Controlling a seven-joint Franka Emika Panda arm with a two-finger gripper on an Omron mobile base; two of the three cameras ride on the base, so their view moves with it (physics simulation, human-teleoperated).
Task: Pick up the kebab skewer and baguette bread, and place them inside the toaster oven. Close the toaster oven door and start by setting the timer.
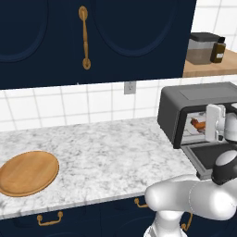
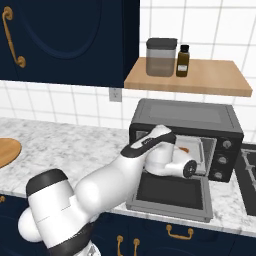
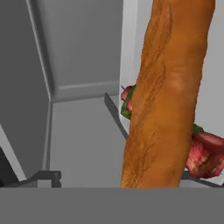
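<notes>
One marble counter (image 1: 106,148), navy cabinets (image 1: 92,37), toaster oven door (image 2: 172,192) down, fingers' state unclear

Your two base views look down from behind, left and right, sharing the toaster oven (image 1: 194,111) and tabletop (image 1: 106,148). Your hand view sits close inside the oven, right against the baguette bread (image 3: 168,96).

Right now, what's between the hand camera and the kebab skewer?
The baguette bread crosses in front of the kebab skewer in the hand view, inside the toaster oven.

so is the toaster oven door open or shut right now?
Open. The toaster oven door lies folded down flat in front of the toaster oven, with the arm reaching into the cavity.
</notes>
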